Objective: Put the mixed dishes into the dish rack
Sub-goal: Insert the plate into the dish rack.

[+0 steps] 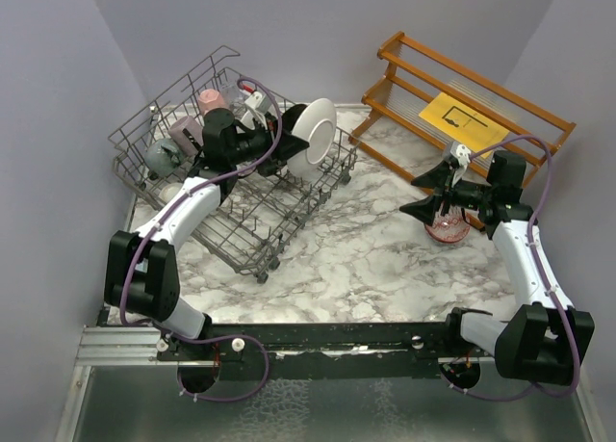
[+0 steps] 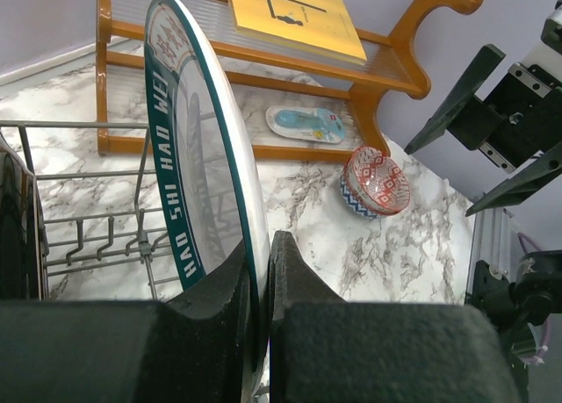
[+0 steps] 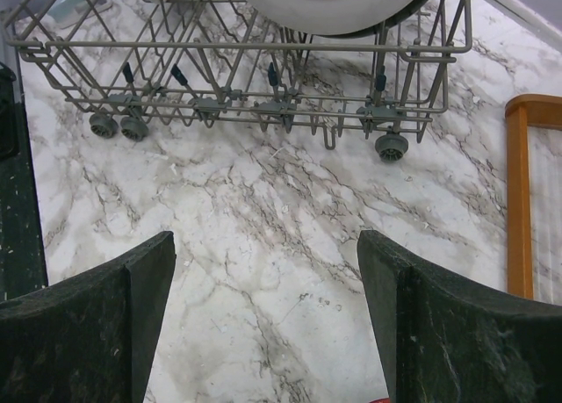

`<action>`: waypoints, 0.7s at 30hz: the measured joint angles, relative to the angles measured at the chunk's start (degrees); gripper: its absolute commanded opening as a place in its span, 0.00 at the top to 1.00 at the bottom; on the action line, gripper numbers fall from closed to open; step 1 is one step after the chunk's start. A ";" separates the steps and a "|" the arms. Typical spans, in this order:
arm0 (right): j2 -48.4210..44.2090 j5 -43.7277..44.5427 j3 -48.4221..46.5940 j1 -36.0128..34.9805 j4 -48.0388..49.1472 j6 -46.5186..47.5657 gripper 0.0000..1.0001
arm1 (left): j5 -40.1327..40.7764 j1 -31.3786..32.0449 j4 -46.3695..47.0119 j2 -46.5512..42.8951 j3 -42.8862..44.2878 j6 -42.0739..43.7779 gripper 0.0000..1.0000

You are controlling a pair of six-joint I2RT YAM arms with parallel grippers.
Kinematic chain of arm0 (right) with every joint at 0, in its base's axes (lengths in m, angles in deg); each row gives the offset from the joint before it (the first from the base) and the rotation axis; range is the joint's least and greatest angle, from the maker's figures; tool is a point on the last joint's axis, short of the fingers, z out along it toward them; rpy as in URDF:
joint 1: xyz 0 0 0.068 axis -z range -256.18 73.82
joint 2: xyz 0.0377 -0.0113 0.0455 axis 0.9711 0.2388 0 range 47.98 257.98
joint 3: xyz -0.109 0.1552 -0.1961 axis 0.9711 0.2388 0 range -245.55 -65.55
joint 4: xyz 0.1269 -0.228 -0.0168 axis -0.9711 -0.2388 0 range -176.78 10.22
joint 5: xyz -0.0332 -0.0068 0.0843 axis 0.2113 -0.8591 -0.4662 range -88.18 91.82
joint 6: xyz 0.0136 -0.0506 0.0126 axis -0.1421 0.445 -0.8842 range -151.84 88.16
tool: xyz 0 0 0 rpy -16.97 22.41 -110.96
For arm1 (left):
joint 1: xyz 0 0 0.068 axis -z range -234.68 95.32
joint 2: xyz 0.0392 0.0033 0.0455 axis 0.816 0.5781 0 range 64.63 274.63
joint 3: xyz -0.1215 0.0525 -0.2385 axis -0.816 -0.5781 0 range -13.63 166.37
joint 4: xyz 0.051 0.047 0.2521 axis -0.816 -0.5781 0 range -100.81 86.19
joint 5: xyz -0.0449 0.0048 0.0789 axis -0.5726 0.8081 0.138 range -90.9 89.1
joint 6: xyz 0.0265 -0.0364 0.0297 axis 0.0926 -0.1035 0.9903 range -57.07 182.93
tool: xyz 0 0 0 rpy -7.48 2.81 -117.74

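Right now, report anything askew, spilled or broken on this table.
Nothing is spilled or broken. The dish rack sits skewed on the marble table, and one red patterned bowl stands outside it, by the open right gripper.

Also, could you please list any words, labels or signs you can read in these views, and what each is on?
"HAO SHI HAO WEI": white letters on the dark rim of the plate.
Yellow sheet on the wooden shelf: black line drawing, no readable words.
Blue packet below it: print too small to read.
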 measured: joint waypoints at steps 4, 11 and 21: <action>0.00 0.09 0.00 0.00 0.02 0.00 0.16 | 0.04 0.00 0.00 0.66 -0.31 0.28 1.00; 0.00 0.15 0.00 0.00 0.02 0.00 0.16 | 0.02 0.00 -0.04 2.01 -0.98 0.98 1.00; 0.00 0.17 0.00 0.00 0.02 0.00 0.16 | -0.02 0.00 -2.40 3.37 -0.98 3.43 1.00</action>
